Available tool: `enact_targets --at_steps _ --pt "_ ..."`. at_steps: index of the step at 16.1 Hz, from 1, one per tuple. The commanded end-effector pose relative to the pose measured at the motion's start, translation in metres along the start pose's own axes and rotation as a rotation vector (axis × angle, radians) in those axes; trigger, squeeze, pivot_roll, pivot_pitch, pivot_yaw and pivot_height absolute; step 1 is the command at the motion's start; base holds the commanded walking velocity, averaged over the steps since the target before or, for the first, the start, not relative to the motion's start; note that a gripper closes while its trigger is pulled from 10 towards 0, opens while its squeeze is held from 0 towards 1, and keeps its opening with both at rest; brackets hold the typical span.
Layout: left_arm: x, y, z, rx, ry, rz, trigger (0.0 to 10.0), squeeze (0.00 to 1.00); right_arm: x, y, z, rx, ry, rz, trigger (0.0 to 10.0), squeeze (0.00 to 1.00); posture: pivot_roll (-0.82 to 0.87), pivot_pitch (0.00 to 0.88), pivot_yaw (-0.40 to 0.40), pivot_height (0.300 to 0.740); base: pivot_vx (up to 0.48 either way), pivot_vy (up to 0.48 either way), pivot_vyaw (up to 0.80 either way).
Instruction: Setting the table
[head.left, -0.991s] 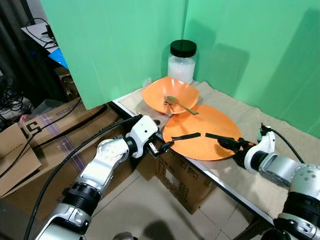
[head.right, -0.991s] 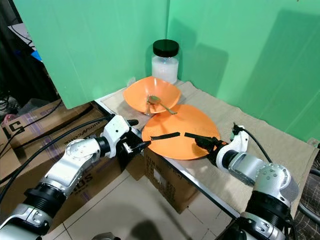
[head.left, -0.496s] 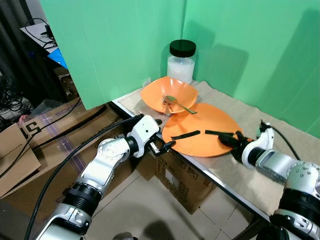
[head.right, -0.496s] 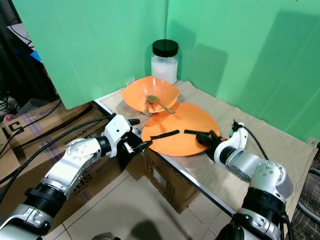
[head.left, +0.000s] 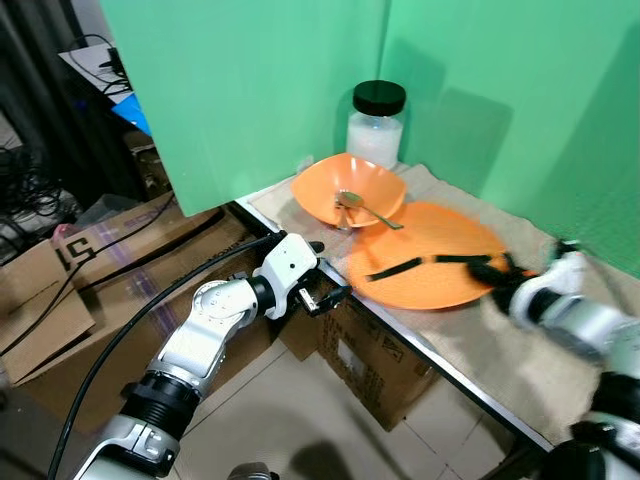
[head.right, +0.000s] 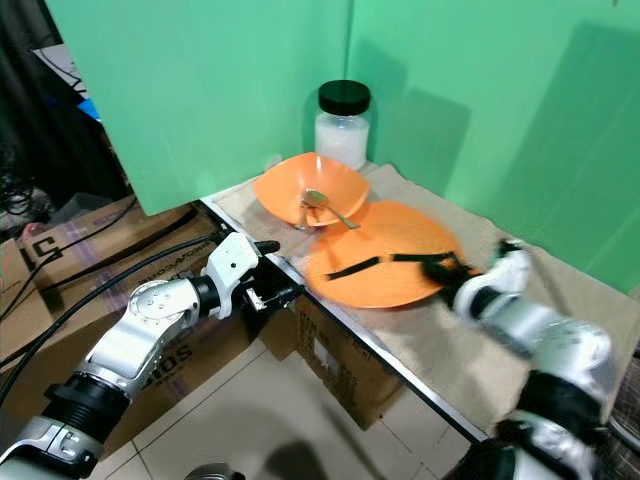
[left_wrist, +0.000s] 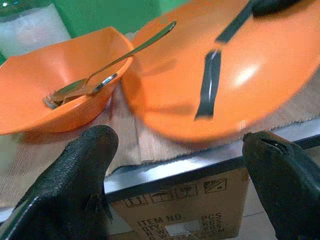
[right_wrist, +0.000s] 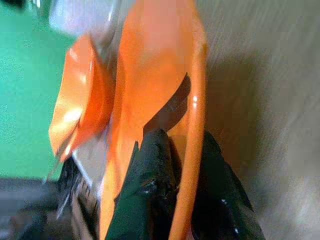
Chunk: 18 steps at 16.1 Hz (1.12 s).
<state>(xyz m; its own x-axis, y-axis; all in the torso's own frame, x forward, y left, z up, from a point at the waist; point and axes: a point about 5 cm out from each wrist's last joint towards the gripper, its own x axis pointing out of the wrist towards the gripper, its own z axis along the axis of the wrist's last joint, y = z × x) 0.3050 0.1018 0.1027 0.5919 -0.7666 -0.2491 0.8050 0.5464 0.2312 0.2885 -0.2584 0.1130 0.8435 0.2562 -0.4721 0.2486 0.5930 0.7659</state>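
A flat orange plate (head.left: 430, 280) lies on the cloth-covered table (head.left: 520, 350), beside an orange bowl (head.left: 340, 182) that holds a metal spoon (head.left: 366, 209). My right gripper (head.left: 492, 268) is shut on the plate's right rim; in the right wrist view its fingers (right_wrist: 150, 200) pinch the rim of the plate (right_wrist: 155, 90) from both sides. That arm is blurred. My left gripper (head.left: 328, 297) stands open just off the table's front corner, below the plate's left edge. In the left wrist view its fingers (left_wrist: 75, 185) are wide apart and hold nothing, with the plate (left_wrist: 235, 75) and bowl (left_wrist: 55, 95) ahead.
A glass jar (head.left: 376, 125) of white powder with a black lid stands behind the bowl against the green screens (head.left: 250, 90). Cardboard boxes (head.left: 360, 350) sit under the table's metal edge (left_wrist: 175, 170) and on the floor to the left, with black cables.
The right gripper has drawn the plate slightly to the right. The left gripper has stayed put. The camera has shifted slightly.
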Motion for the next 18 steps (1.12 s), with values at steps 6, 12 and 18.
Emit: enact_targets --at_steps 6,12,18 --pt "-0.005 -0.003 0.008 -0.001 -0.028 -0.005 10.0 0.0 -0.04 0.0 0.052 -0.076 -0.209 0.052 0.0 0.0 0.08 0.0 0.019 0.74 0.0 0.0 0.0" --pt "-0.017 0.008 0.038 0.016 -0.124 0.158 10.0 0.0 -0.087 0.054 0.057 -0.314 -0.531 0.264 0.0 0.0 0.05 0.0 0.065 0.74 0.0 0.0 0.0" --pt "-0.04 0.018 0.08 -0.015 -0.271 0.435 10.0 0.0 -0.09 0.135 0.01 -0.737 -0.608 0.444 10.0 0.0 0.06 0.0 0.075 0.74 0.0 0.0 0.0"
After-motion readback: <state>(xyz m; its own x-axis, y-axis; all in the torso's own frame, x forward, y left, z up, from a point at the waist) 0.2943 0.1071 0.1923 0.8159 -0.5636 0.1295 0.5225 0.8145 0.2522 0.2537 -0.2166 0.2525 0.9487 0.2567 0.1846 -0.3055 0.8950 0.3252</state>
